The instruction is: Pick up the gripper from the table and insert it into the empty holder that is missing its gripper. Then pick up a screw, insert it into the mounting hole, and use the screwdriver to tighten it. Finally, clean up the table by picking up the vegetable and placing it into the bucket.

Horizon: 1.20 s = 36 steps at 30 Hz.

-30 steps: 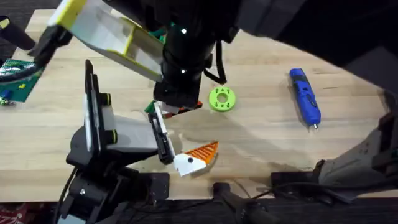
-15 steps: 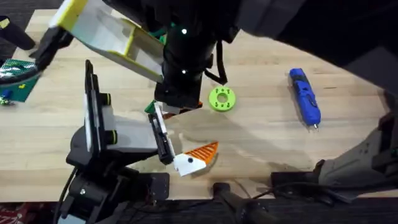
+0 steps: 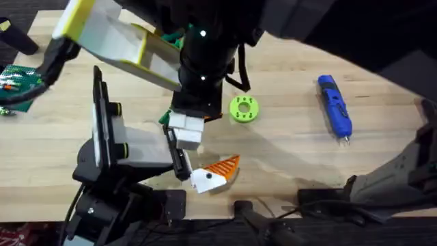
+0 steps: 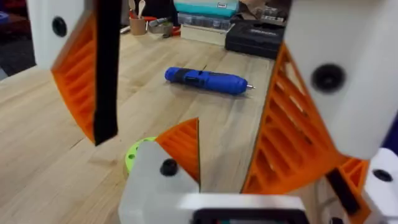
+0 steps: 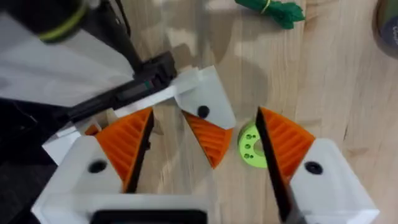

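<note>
1. Gripper finger (image 3: 213, 173): white plastic body with an orange ribbed wedge pad, mounted on the left arm's gripper.
2. Handling, by judgement: printed plastic, so light and stiff. White faces probably slick, ribbed pad less so. Wedge shape likely to twist out of a grip across the sloped pad. Best taken across the flat white sides of the body, leaving the mounting hole clear.
3. Right gripper (image 5: 204, 124): fingers spread wide, nothing clamped, poised over the left gripper's finger with the part framed between the two orange pads.
4. Left gripper (image 4: 186, 81): fingers likewise apart and holding nothing, both low in its view.
5. Screwdriver (image 3: 334, 106): blue, lying on its side well off to the right, bit toward the front edge, untouched.
6. Green ring (image 3: 244, 108) flat on the wood, close behind the left gripper's finger. Vegetable (image 5: 273, 9), a leafy green bundle, farther back on the table.
7. Surface: pale butcher-block, smooth, so little friction expected and a loose part may slide if nudged.
8. Room: green circuit board (image 3: 17, 82) at the far left edge. Black case (image 4: 255, 37) and teal box (image 4: 205, 6) beyond the table's end.
</note>
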Motion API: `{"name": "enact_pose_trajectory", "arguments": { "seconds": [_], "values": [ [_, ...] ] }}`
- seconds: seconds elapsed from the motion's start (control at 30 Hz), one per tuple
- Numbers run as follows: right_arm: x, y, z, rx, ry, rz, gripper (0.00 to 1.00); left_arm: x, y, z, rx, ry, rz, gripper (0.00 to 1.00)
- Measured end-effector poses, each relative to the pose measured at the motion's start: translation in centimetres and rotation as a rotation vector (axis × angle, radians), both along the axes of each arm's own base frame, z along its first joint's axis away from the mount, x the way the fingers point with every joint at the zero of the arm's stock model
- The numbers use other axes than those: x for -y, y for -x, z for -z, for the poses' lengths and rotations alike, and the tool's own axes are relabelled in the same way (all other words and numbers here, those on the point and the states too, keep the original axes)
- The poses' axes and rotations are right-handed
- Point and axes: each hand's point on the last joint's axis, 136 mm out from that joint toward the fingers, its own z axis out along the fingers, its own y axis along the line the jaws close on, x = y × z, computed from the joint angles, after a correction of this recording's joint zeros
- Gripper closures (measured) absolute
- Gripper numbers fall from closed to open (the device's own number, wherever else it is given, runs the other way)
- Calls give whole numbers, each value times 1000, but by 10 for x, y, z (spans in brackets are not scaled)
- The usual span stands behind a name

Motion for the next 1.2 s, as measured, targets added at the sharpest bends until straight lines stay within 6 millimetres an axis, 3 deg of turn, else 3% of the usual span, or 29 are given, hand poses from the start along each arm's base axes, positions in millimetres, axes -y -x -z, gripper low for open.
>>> {"name": "enact_pose_trajectory", "arguments": {
  "seconds": [0.7,0.9,1.03,1.2],
  "values": [
    [10,5,2,-37,38,45,6,0,0,0,0,0,0,14],
    [13,-9,-18,-23,-11,139,5,0,0,0,0,0,0,14],
    [40,-34,-51,20,-77,293,6,0,0,0,0,0,0,15],
    [104,-66,-91,62,-146,552,5,0,0,0,0,0,0,15]
  ]
}}
